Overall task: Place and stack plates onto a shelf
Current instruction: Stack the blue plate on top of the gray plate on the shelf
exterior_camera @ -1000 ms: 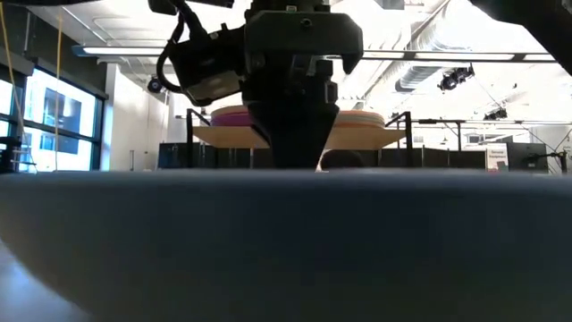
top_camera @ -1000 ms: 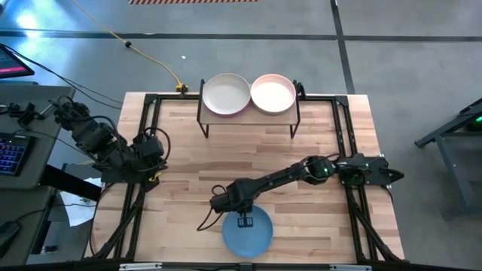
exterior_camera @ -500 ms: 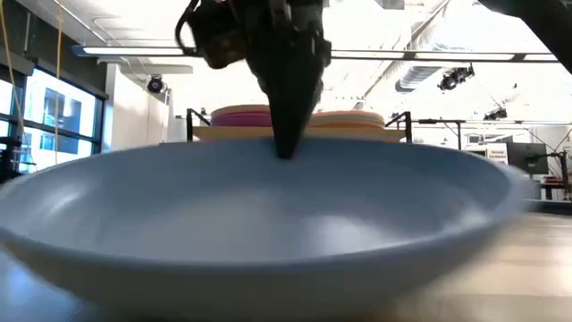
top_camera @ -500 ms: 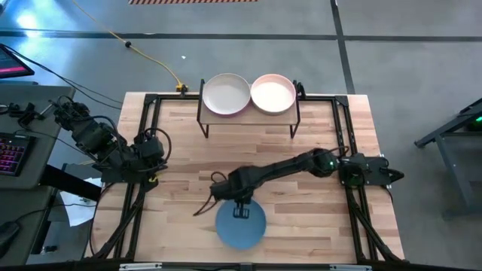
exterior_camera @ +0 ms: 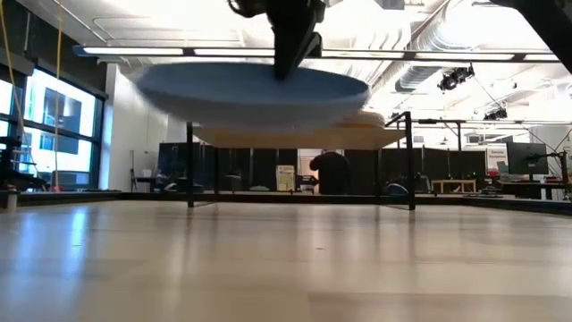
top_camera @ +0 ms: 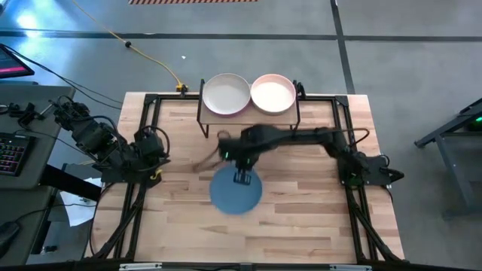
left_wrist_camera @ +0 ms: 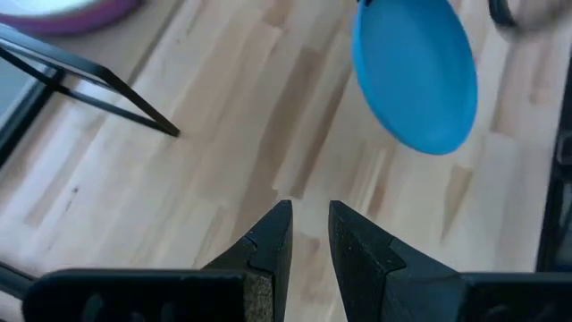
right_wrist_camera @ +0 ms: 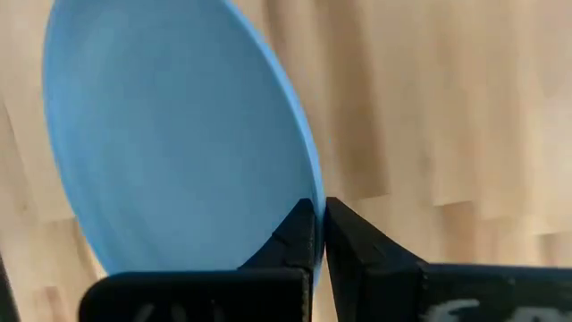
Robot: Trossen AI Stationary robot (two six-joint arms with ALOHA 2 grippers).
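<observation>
Plates sit on the shelf point(top_camera: 248, 113) already; right gripper point(top_camera: 242, 179) pinches the blue plate point(top_camera: 235, 193) up in air, not on yet

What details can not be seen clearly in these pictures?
- Plates below the top ones on the shelf: high view, covered by the upper plates.
- Right gripper and its arm: high view, motion blur.
- Shelf stacks: low view, the lifted blue plate hides them.
- Purple plate: left wrist view, cut by the edge.
</observation>
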